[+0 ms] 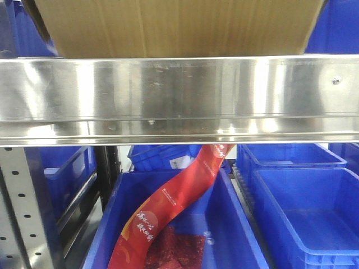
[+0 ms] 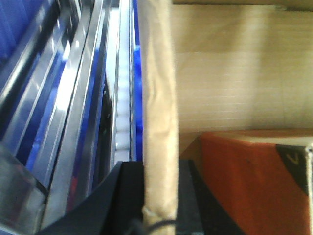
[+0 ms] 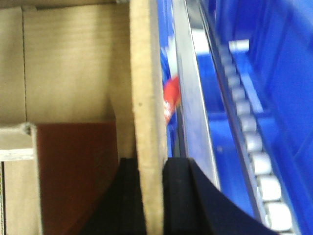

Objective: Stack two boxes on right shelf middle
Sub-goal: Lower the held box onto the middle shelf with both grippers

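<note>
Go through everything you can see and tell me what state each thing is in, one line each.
Tan corrugated cardboard box: open-topped, above the shelf lip, walls pinched by both grippers.
Shiny stainless steel shelf: box behind its front lip.
Left gripper: shut on box wall.
Right gripper: shut on box wall.
Blue plastic bin: holds a red banner strip.

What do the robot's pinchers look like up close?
Both are black. The left gripper has smooth, matte, wedge-shaped fingers with a thin dark cable looping at the bottom. The right gripper has matching black, rounded fingers. No markings show.
</note>
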Action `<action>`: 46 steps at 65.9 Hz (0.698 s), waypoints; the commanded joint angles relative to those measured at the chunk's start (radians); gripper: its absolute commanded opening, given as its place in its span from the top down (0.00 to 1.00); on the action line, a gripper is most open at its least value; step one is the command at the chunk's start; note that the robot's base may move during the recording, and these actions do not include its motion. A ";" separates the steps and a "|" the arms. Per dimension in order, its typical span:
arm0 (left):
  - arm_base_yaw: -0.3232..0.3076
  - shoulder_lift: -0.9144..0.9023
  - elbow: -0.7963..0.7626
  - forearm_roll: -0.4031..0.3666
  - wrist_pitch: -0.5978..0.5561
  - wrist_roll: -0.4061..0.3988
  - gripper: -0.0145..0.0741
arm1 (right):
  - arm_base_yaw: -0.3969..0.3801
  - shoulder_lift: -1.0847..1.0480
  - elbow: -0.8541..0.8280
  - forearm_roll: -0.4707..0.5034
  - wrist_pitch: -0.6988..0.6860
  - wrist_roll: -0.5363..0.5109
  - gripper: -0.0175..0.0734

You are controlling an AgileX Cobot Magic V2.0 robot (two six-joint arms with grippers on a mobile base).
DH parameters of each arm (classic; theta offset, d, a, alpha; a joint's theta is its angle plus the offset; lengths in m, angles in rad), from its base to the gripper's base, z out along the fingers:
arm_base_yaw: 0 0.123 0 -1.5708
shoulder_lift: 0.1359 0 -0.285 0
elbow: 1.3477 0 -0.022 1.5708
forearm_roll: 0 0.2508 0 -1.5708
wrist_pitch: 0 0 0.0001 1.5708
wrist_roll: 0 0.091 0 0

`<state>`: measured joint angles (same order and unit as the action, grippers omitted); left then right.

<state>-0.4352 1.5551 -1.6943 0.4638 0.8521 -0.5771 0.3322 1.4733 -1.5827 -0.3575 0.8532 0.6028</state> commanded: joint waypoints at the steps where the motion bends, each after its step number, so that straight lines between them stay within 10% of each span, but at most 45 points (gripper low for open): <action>1: 0.000 -0.013 -0.014 0.018 -0.028 0.001 0.76 | -0.008 0.002 -0.010 -0.004 0.001 0.001 0.85; 19: 0.000 -0.013 -0.016 0.020 -0.033 0.001 0.36 | -0.008 0.011 -0.013 -0.025 0.000 0.001 0.32; 36: 0.000 -0.015 -0.094 -0.014 0.040 0.001 0.40 | -0.008 -0.006 -0.058 -0.033 0.086 -0.047 0.34; 46: 0.000 -0.015 -0.098 -0.008 0.048 0.001 0.71 | -0.008 -0.006 -0.067 -0.033 0.109 -0.089 0.64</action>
<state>-0.4352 1.5513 -1.7816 0.4550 0.8974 -0.5753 0.3289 1.4766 -1.6350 -0.3762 0.9554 0.5388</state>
